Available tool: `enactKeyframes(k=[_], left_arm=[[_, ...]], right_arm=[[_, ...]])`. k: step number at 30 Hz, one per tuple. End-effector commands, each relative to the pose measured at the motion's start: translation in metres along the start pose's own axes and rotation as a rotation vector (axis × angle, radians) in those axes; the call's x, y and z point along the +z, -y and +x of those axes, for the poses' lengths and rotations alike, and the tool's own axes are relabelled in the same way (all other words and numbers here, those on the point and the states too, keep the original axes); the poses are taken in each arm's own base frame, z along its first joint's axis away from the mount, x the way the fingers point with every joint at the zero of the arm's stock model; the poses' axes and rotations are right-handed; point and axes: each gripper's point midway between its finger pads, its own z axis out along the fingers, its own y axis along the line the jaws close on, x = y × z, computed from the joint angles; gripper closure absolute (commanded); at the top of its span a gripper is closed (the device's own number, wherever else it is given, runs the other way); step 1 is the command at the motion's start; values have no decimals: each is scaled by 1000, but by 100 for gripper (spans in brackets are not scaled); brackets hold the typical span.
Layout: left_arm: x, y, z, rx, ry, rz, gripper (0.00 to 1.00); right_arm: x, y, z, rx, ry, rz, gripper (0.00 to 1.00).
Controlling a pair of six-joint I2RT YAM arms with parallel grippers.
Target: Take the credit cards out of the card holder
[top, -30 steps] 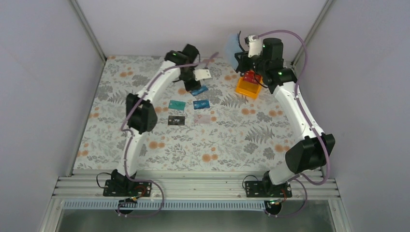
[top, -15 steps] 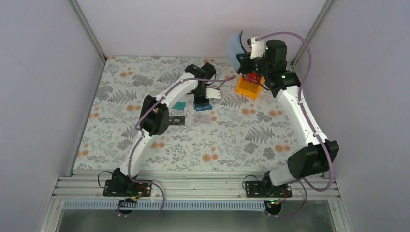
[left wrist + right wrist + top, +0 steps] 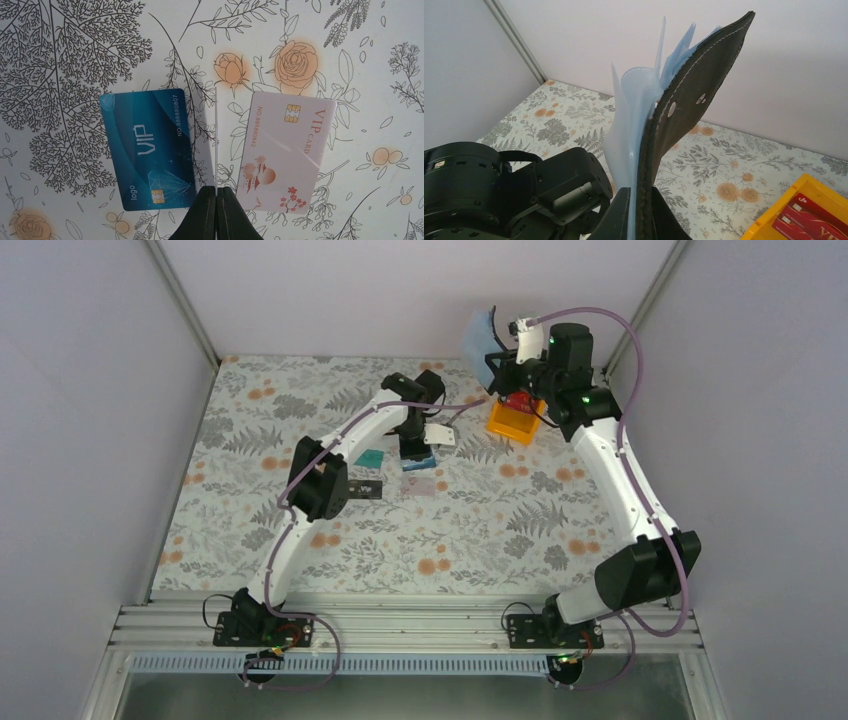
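Much was hidden from me. In the overhead view the left arm (image 3: 318, 485) lay across the middle of the frame and cut off one end of the black card (image 3: 370, 489). The teal card (image 3: 372, 457) showed only as a small patch beside the wrist. The print on both was too small to read. The arm's own white bracket (image 3: 438, 435) stuck out to the right of that wrist. In the left wrist view a card appeared edge-on, a thin pale line running up the centre of the frame, so I could not make out its face.

The left claw (image 3: 216, 191) was pressed together on the bottom edge of that card, above the floral tablecloth (image 3: 60, 50). The blue card (image 3: 147, 150) lay flat to the left of the line and the pale pink card (image 3: 285, 152) flat to the right.

The right claw (image 3: 640, 195) was clamped on the lower edge of the card holder (image 3: 689, 95). It held the holder upright off the table, near the top of the overhead frame, with the black cover at right and the bluish clear sleeves (image 3: 631, 115) fanned at left. Whether any card sat inside the sleeves I could not tell. The orange bin (image 3: 784, 200) was cut off at the lower right corner, with a red card (image 3: 809, 220) in it.
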Motion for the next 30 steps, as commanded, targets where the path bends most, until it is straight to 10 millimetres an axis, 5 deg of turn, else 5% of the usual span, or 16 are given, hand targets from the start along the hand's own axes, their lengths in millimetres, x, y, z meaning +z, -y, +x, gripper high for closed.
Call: enactKeyframes(k=[1, 15, 21, 30], left_arm=[[9, -1, 7, 22, -42, 0, 96], [24, -11, 0, 22, -38, -16, 94], [18, -30, -6, 20, -31, -106, 77], [-1, -46, -20, 33, 32, -186, 66]], right_arm=[[-16, -9, -18, -39, 68, -25, 94], [-21, -21, -22, -50, 80, -81, 91], [-19, -24, -20, -49, 70, -104, 90], [-15, -22, -14, -44, 52, -103, 94]])
